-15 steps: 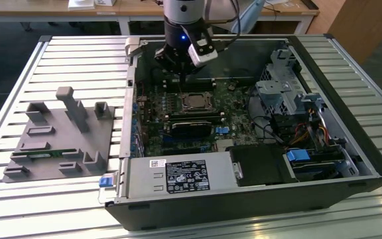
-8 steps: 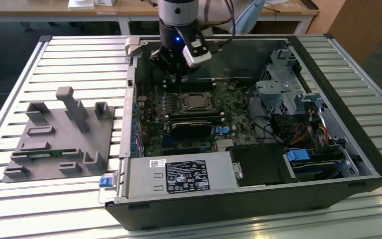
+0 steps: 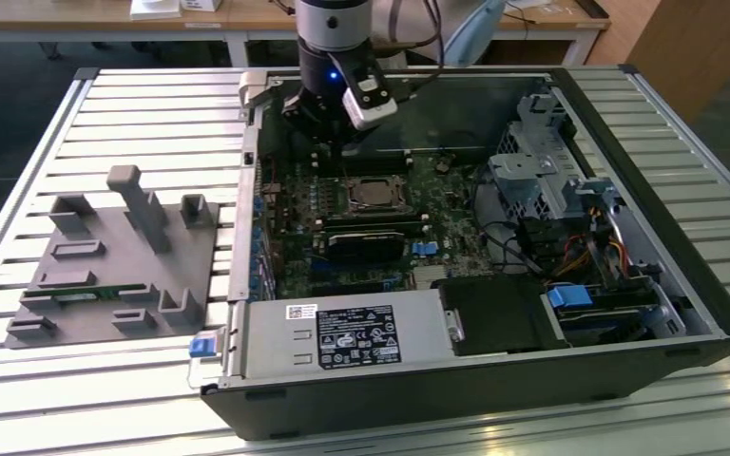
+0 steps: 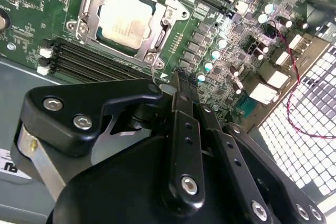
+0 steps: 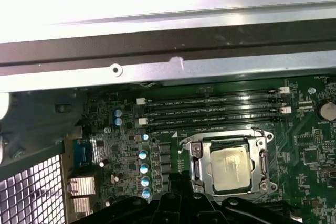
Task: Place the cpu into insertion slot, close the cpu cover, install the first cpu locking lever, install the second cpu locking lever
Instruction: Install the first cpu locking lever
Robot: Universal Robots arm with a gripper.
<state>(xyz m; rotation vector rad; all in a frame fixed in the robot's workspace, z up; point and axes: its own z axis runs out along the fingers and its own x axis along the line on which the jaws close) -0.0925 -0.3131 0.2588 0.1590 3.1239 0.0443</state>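
**Gripper hanging at the socket corner, cpu lying seated under its cover**

In the second wrist view the black gripper is sitting closest to the lens. Its fingers are looking drawn together with no gap showing between the tips. A thin wire lever is rising just beside those tips. Whether they are pinching its end or only touching it, I cannot tell.

The cpu is lying flat, silver top upward, inside the insertion slot. That placement appears done. The cpu cover is lying down around the cpu, its window framing the metal top, so it is pressing the chip's edges while leaving the middle bare. The wire lever is reaching out from the socket corner nearest the gripper, which is probably why the arm is hanging low on that side of the cpu: the levers are what clamp the cover.

Just beyond the cpu, long black memory slots are running along one side of the socket. The green circuit board is spreading around the cpu on all sides. The open computer case is lying on its side on the slatted counter, keeping the board facing up for reaching from above. A grey parts fixture is resting well away from the cpu, towards the exterior view's left.
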